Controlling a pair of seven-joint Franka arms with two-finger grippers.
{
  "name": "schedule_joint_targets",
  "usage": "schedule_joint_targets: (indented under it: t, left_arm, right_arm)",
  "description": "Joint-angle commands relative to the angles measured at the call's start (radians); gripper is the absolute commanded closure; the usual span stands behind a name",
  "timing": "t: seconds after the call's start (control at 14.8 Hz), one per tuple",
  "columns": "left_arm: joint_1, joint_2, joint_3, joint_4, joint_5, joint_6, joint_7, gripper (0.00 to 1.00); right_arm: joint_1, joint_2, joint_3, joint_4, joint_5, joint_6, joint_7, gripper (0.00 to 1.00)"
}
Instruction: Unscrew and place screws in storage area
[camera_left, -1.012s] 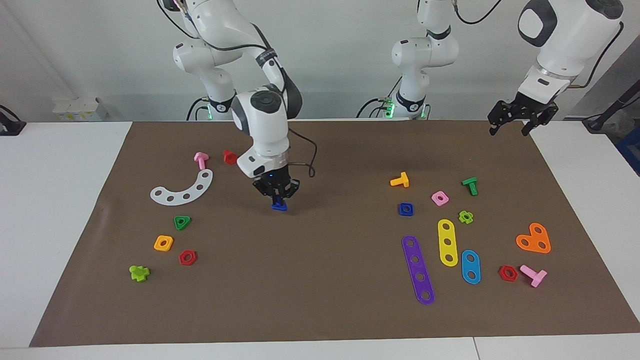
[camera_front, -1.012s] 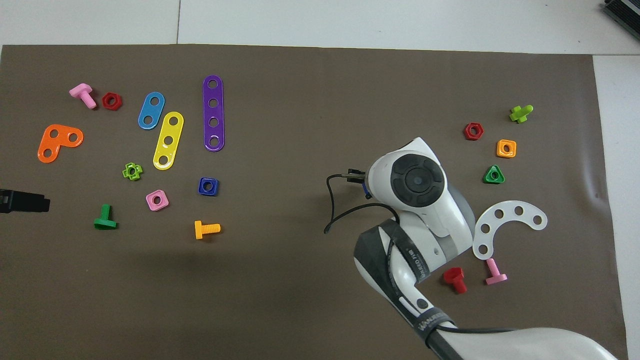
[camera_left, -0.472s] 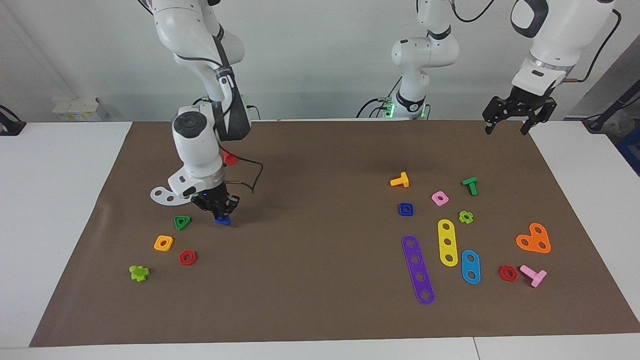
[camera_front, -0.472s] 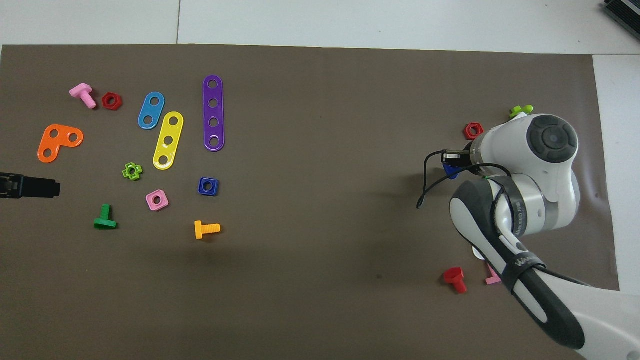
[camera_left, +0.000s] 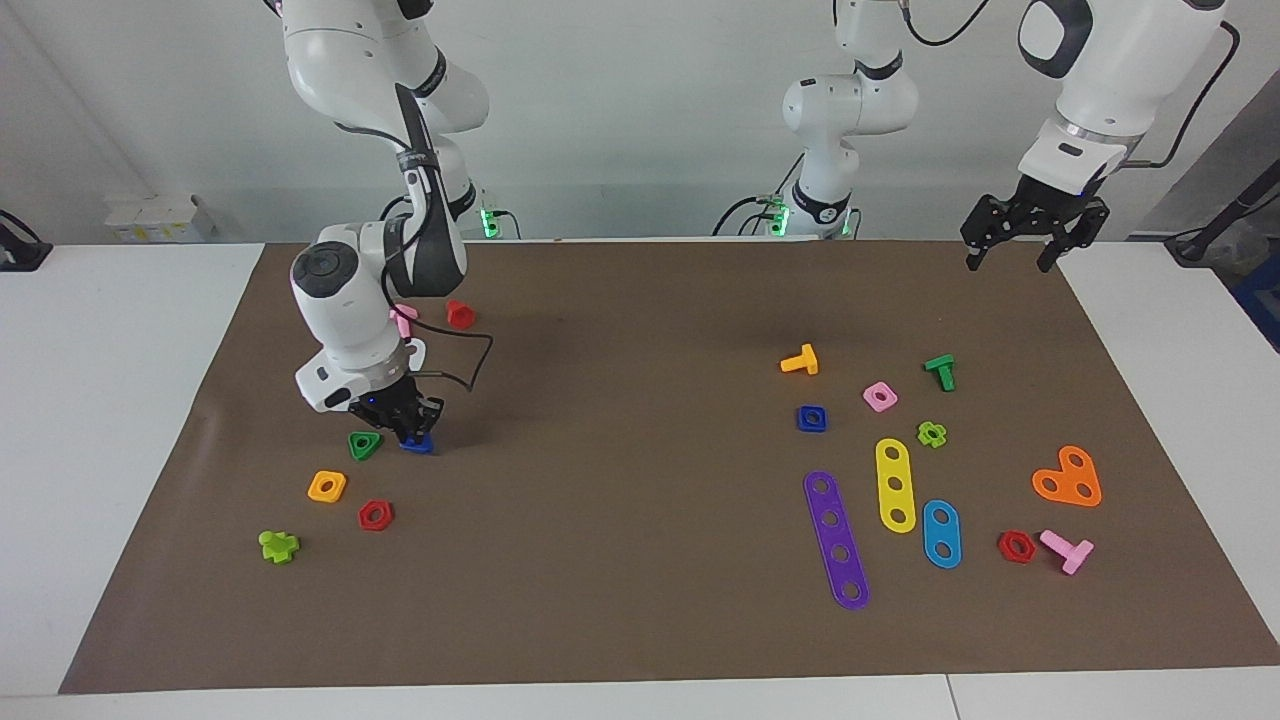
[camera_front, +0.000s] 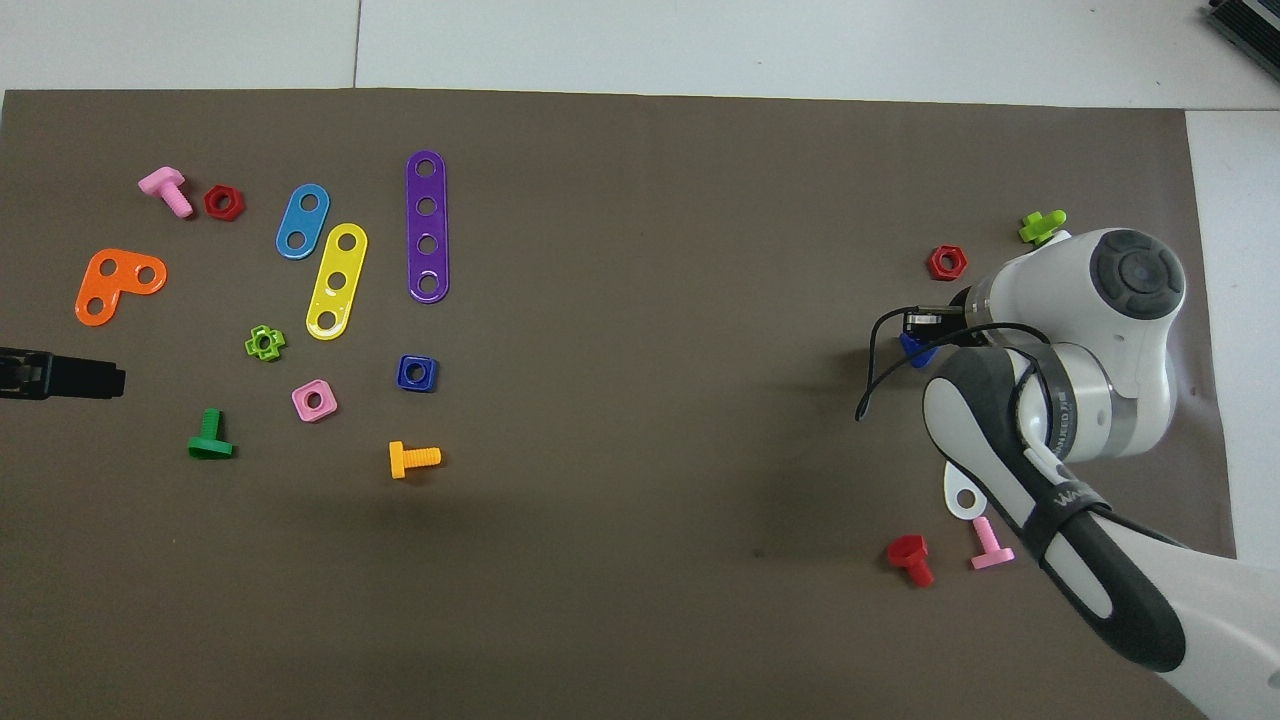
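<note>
Right gripper (camera_left: 410, 432) low over brown mat (camera_left: 640, 620), fingertips pinched on blue triangle nut (camera_left: 416, 444), just beside green triangle nut (camera_left: 364, 444) at right arm's end, among orange square nut (camera_left: 327, 486) and red hex nut (camera_left: 375, 514). Left gripper (camera_left: 1010, 252) raised over mat's corner, fingers spread, holding nothing, waiting.

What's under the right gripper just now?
The right gripper, shut on the blue triangle nut, is low over the brown mat beside the green triangle nut. Whether the blue nut touches the mat is hidden; the arm covers the white strip.
</note>
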Motion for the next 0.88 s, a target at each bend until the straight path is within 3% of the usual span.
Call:
schedule_joint_targets:
  t: [0.0,0.07,0.13,0.4,0.81]
  left_arm:
    - [-0.013,-0.007,0.011,-0.011,0.018,-0.034,-0.009,0.0]
    - [-0.011,-0.008,0.011,-0.013,0.018,-0.041,-0.007,0.0]
    - [-0.009,-0.01,0.01,-0.013,0.018,-0.054,-0.007,0.0]
    - [-0.006,-0.013,0.01,-0.014,0.018,-0.08,-0.01,0.0]
    - [0.0,-0.016,0.01,-0.013,0.018,-0.092,-0.006,0.0]
  right_arm:
    - [-0.018,-0.001,0.013,-0.02,0.026,0.03,-0.038,0.64]
    - [-0.019,-0.001,0.013,-0.018,0.026,0.028,-0.037,0.36]
    - [-0.019,-0.002,0.013,-0.014,0.026,0.027,-0.035,0.2]
    - [-0.015,-0.057,0.005,0.029,0.026,0.005,-0.025,0.05]
    - [-0.038,-0.211,-0.002,0.155,0.026,-0.215,-0.02,0.03]
